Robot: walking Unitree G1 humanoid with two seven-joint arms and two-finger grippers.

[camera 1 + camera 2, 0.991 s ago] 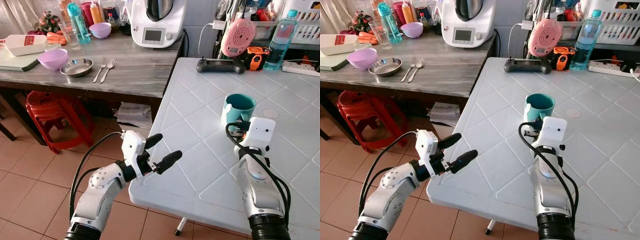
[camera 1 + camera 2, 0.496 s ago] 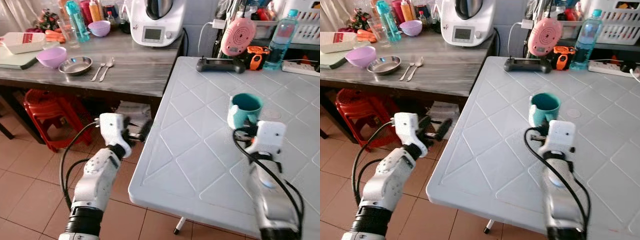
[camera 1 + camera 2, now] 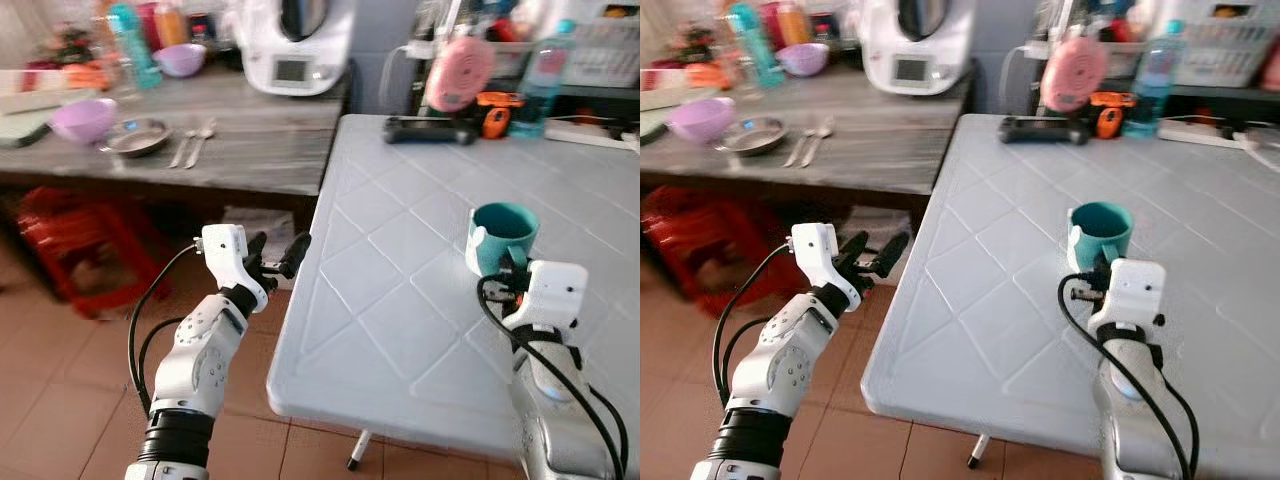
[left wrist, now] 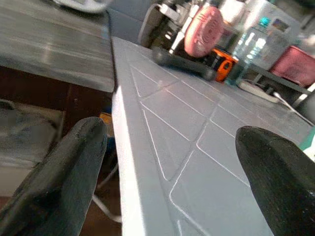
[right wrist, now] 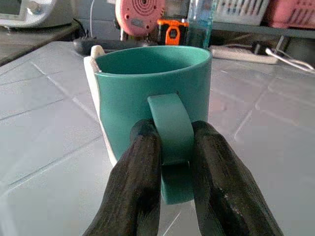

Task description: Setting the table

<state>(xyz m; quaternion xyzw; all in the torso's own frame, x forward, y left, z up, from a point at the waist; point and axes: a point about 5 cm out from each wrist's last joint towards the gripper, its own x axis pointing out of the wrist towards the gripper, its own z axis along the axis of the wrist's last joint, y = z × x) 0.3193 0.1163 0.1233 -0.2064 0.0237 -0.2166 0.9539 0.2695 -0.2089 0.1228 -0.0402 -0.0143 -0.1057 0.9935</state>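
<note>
A teal mug [image 3: 505, 232] is held upright just above the white table [image 3: 400, 310], toward its right side. My right gripper [image 5: 174, 132] is shut on the mug's handle [image 5: 167, 123], one black finger on each side. My left gripper [image 3: 278, 250] is open beside the table's left edge, over the floor, with nothing between its fingers [image 4: 74, 162]. On the grey counter [image 3: 260, 150] to the left lie a purple bowl [image 3: 80, 118], a steel bowl [image 3: 135, 137] and a fork and spoon [image 3: 190, 146].
A white kitchen machine [image 3: 290, 45] stands at the back of the counter, and a red stool [image 3: 70, 230] sits under it. At the white table's far end are a black controller [image 3: 430, 130], a pink device [image 3: 457, 75] and a water bottle [image 3: 540, 75].
The camera has shifted and the picture is blurred. My left gripper has drawn back from the table's front-left corner to beside its left edge. The right gripper still holds the mug.
</note>
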